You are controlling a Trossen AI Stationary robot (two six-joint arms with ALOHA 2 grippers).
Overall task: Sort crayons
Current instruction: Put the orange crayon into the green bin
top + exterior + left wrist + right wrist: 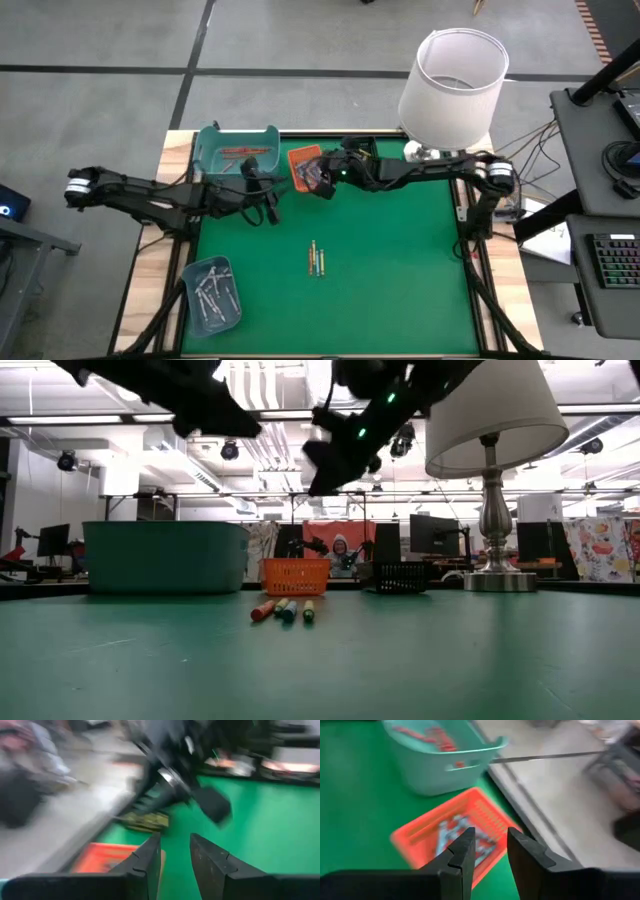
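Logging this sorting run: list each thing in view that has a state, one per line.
Left end effector: open, empty, raised near the teal tray.
Right end effector: open, empty, above the orange tray.
Teal tray: holds red crayons.
Orange tray: holds crayons.
Clear tray: holds grey crayons.
Loose crayons: lying unsorted mid-mat.
Lamp: upright.

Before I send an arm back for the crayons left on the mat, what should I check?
1. Right gripper empty: ok, jaws apart, nothing between them, above the orange tray.
2. Left gripper empty: ok, jaws apart with nothing in them.
3. Loose crayons in sight: ok, small cluster mid-mat, apart from every tray.
4. Path to them: ok, open green mat between the arms and the cluster.
5. Arms apart: cannot tell, both grippers sit near the orange tray at the back edge.
6. Colours of the loose crayons: ok, red, blue and green tips show in the low view.
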